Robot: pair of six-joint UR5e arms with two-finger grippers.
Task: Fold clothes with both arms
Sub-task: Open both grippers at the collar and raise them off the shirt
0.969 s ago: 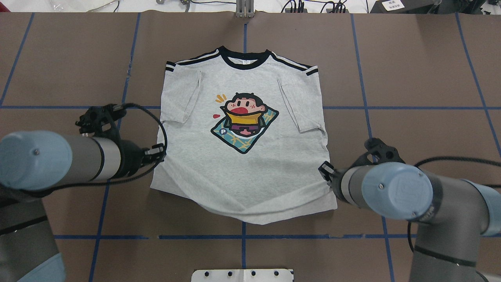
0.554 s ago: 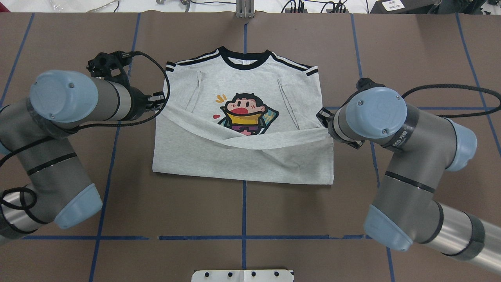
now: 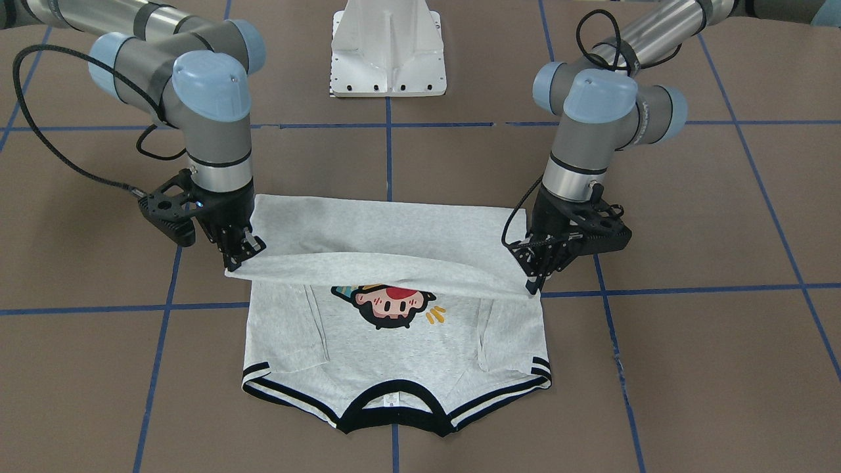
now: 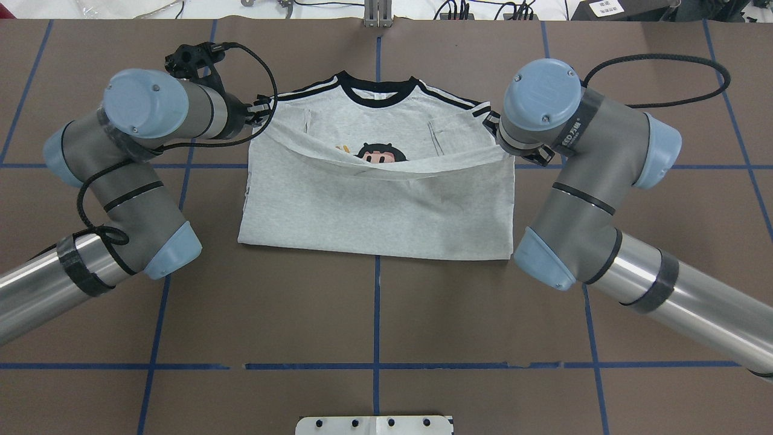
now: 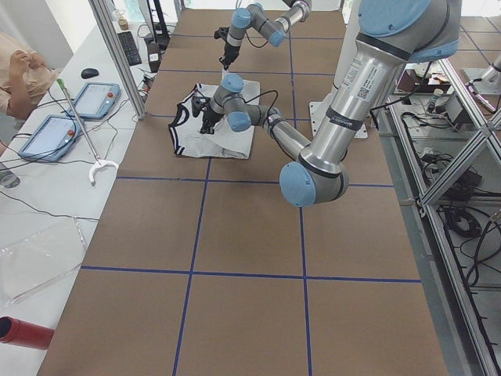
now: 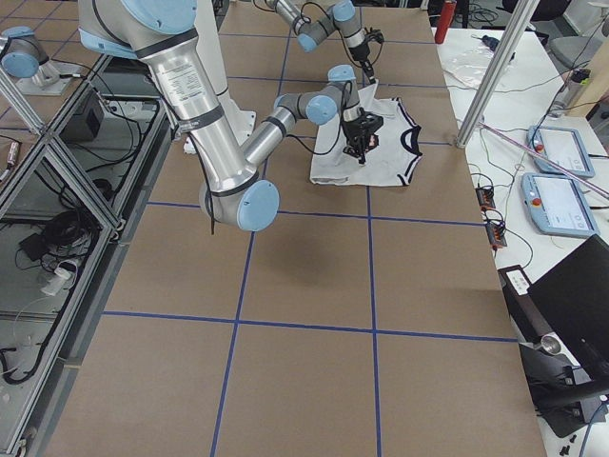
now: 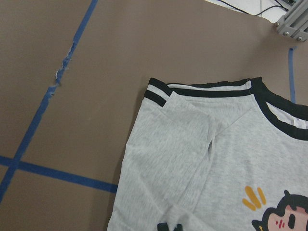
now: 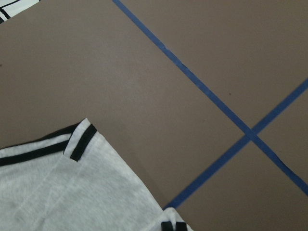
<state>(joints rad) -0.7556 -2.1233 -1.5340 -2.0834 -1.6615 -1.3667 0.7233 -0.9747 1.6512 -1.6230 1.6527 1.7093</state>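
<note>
The grey T-shirt (image 4: 374, 211) lies on the brown table, its black collar (image 4: 377, 93) at the far side. Its lower half is folded up over the chest, and the raised hem (image 3: 387, 266) sags between the two grippers, covering most of the cartoon print (image 4: 379, 153). My left gripper (image 4: 261, 112) is shut on the hem corner by the left striped shoulder. My right gripper (image 4: 495, 124) is shut on the other hem corner by the right shoulder. In the front-facing view the left gripper (image 3: 533, 279) and right gripper (image 3: 238, 259) hold the hem a little above the shirt.
The white pedestal base (image 3: 389, 49) stands at the robot's side of the table. Blue tape lines (image 4: 375, 314) grid the brown surface. A side bench holds tablets (image 5: 51, 137), and a person (image 5: 23, 66) sits beside it. A red cylinder (image 5: 23, 333) lies at the near corner.
Both arms have carried the hem away from the robot toward the collar. The fold line has moved up, and the folded layer now hides most of the print.
</note>
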